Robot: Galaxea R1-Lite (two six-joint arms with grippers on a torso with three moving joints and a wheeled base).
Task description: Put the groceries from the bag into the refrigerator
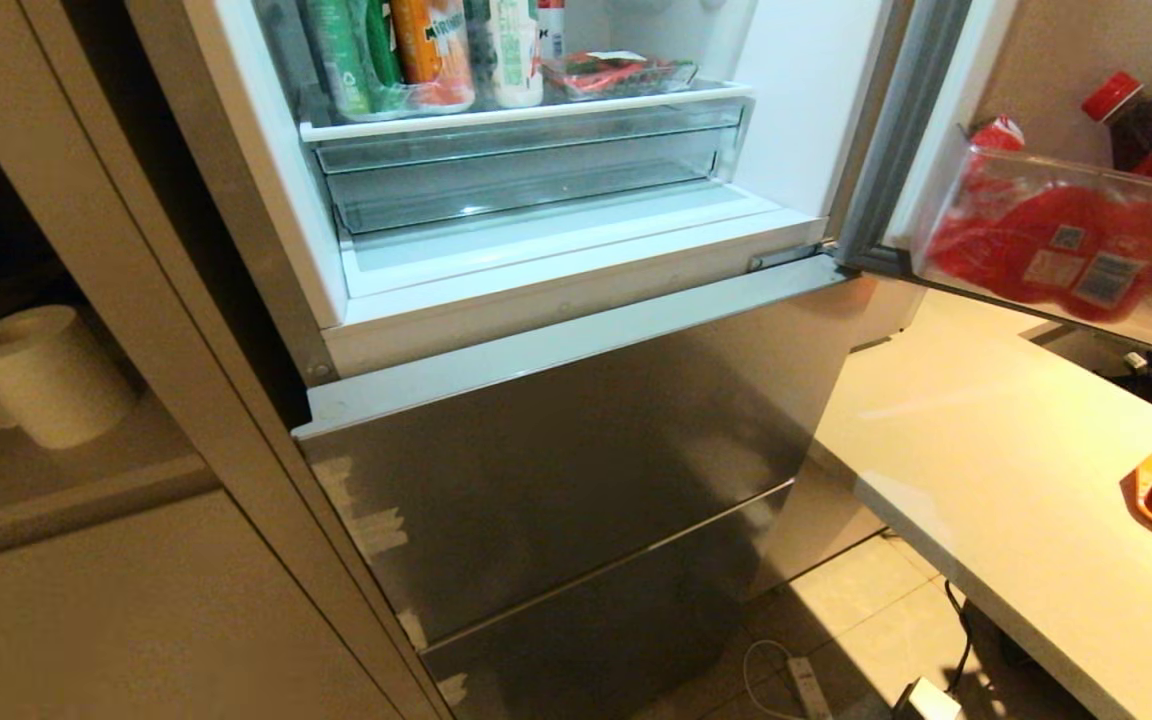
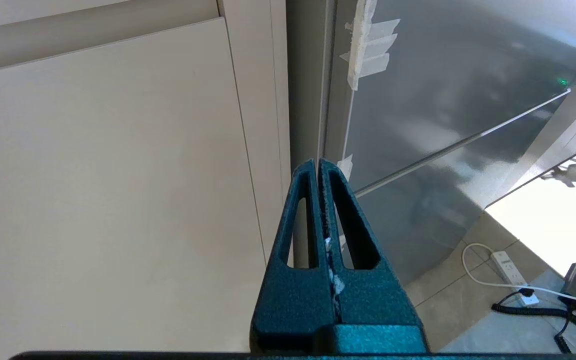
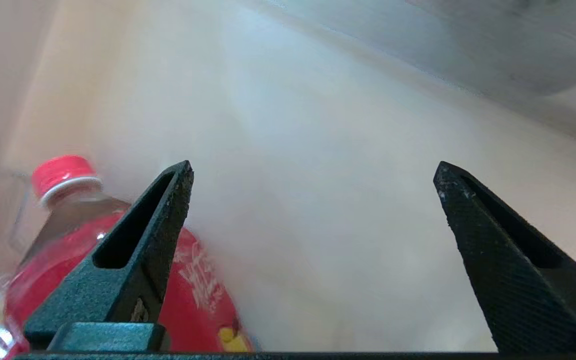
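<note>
Standing: fridge [image 1: 576, 470] seen with its upper door swung wide to the right; lower drawers shut.
Shelf: green and orange drink bottles [image 1: 391, 50], a white bottle [image 1: 514, 50] with green label and a clear tray of red food [image 1: 616, 72] are ranged along the front edge of the glass shelf [image 1: 526, 112]; the crisper drawer [image 1: 526, 175] beneath looks empty.
Door bin: red packs [image 1: 1046, 245] are held in the clear door bin [image 1: 1066, 170], a red-capped bottle [image 1: 1136, 110] behind its far edge.
Right gripper: [image 3: 313, 175] seen only in its wrist view; jaws spread wide with nothing between them. A red-label bottle [image 3: 68, 240] with red cap stands just beside one finger, apart from it, against a pale wall. It is judged to be inside the fridge or at the door bin; which one cannot be told.
Left gripper: [image 2: 318, 167] parked low by the cupboard [image 2: 118, 175] left of the fridge, jaws pressed together, empty.
Bag: not in view in any picture; its contents cannot be checked.
Counter: [image 1: 986, 450] right of the fridge; an orange tray [image 1: 1151, 500] with a bowl sits at its right edge.
Progress: several items are already stowed. The wide, empty right jaws suggest a release just made or a reach in hand. What is left in the bag cannot be judged, so the task is taken as partly done, end point unknown.
</note>
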